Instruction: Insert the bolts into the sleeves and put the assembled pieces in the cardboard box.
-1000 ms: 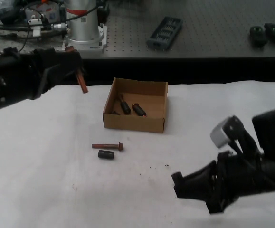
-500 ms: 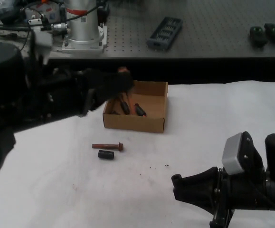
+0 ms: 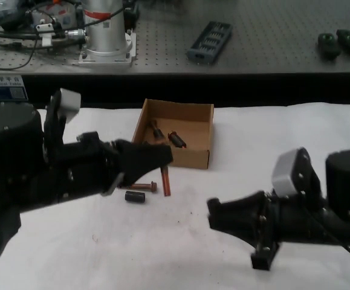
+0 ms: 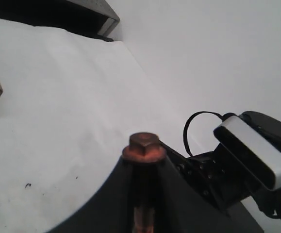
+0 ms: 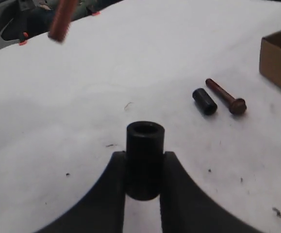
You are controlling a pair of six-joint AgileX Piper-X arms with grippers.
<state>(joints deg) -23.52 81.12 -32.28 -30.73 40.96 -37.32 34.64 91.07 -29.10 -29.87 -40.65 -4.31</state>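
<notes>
My left pincer (image 4: 142, 170) is clamped on a bolt (image 4: 142, 148), head up, with the shank hanging over the bench (image 3: 253, 139) just beside the spare bolt (image 3: 137, 186) and spare sleeve (image 3: 135, 196). My right pincer (image 5: 144, 167) grips a sleeve (image 5: 145, 143), bore open (good). I'd match the two axes first, put the shank's tip on that bore, then close the gap slowly. The box (image 3: 173, 157) sits behind, pieces (image 3: 176, 139) inside. A label (image 3: 2, 87) at far left looks printed, I think, but it's unreadable.
</notes>
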